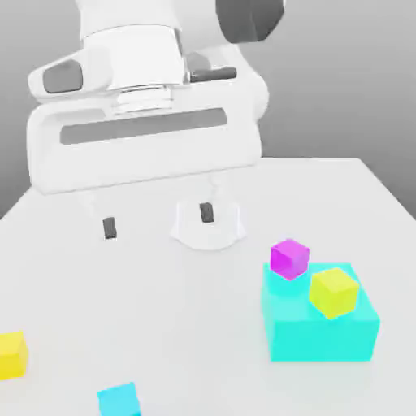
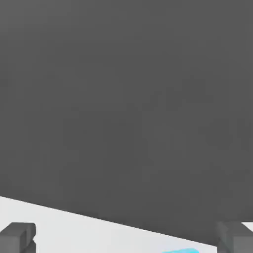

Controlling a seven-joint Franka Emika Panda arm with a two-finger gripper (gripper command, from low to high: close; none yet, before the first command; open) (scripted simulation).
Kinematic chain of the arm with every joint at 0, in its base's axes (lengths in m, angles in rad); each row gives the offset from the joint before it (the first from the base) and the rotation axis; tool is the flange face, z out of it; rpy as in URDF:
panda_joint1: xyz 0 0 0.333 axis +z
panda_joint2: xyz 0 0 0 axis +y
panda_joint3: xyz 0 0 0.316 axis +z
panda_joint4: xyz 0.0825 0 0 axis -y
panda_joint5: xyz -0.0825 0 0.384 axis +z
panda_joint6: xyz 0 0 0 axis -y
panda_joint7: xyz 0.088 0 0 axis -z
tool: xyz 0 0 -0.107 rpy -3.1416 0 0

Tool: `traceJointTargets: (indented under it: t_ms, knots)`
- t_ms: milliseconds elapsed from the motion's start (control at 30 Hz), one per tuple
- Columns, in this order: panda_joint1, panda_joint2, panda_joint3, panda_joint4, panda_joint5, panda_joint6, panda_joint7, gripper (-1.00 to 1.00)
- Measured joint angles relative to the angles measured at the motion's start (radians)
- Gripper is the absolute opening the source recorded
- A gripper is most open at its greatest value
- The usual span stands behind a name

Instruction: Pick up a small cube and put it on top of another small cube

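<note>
Off-task pieces on our white table (image 1: 203, 325)

We see a magenta cube (image 1: 289, 257) touching the large cyan block (image 1: 320, 327), and a bright yellow cube (image 1: 10, 354) well apart at the exterior view's left edge.

Even, diffuse light brightens the white table (image 1: 162, 325); the large cyan block (image 1: 325, 325) throws only a faint shadow. No glare; edges look slightly soft. The backdrop stays dim grey.

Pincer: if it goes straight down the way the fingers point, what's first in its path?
Probably bare table. The open pincer hangs clear of every cube; depth is uncertain.
</note>
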Motion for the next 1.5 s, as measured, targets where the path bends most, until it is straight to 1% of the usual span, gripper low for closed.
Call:
traceJointTargets:
  t_ms: [167,367,433,500,533,733,800,900,933,1100,1200,1300,1400,1500]
  knots:
    - [-0.026,0.173,-0.004,-0.003,0.020,0.055,-0.105,0.00]
    - [-0.053,0.365,-0.023,-0.011,-0.025,0.131,-0.183,0.00]
    - [-0.068,0.434,-0.010,-0.003,-0.014,0.175,-0.207,0.00]
    - [-0.093,0.508,0.020,0.013,0.017,0.229,-0.235,0.00]
    - [-0.107,0.543,0.037,0.020,0.033,0.255,-0.247,-1.00]
    - [-0.114,0.561,0.046,0.024,0.040,0.267,-0.252,-1.00]
    - [-0.101,0.527,0.029,0.016,0.023,0.241,-0.240,-1.00]
    - [-0.075,0.426,-0.007,-0.007,-0.032,0.166,-0.200,-1.00]
    - [-0.061,0.394,-0.001,-0.020,-0.035,0.143,-0.191,-1.00]
    - [0.038,0.239,0.086,-0.098,-0.021,0.051,-0.145,-1.00]
    - [0.112,0.138,0.142,-0.148,-0.037,0.001,-0.098,-1.00]
    - [0.214,0.031,0.185,-0.199,-0.073,-0.045,-0.038,-1.00]
    - [0.256,-0.077,0.229,-0.251,-0.128,-0.089,0.036,-1.00]
    - [0.287,-0.187,0.302,-0.304,-0.189,-0.133,0.115,-1.00]
